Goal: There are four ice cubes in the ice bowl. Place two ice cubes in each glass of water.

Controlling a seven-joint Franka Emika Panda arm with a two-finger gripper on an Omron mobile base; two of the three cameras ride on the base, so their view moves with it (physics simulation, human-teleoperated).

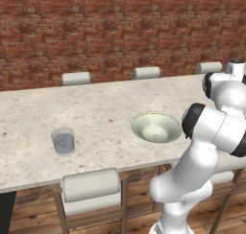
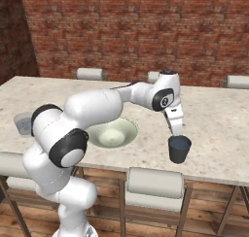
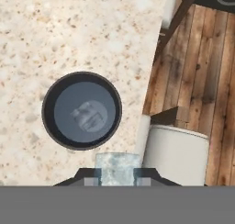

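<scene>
The claw point(image 3: 117, 176), clenched on an ice cube point(image 3: 117, 169), hangs just above the dark glass point(image 2: 179, 149), which already holds one cube point(image 3: 86, 114); next, I judge, it should centre over the glass and release.

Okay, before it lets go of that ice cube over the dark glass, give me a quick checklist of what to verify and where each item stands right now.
1. Cube in grip: the pincer is shut on an ice cube. Ok.
2. Pincer above the dark glass: in the right base view it hangs just over the rim; in the hand view the cube sits toward the rim's edge, not the centre. Cannot tell.
3. Glass upright: ok.
4. Glass already holds one pale cube in its water, so this would be its second. Ok.
5. Ice bowl: any cubes left for the clear glass? Cannot tell.
6. Glass stands near the counter edge, so a miss could go overboard. Not ok.
</scene>
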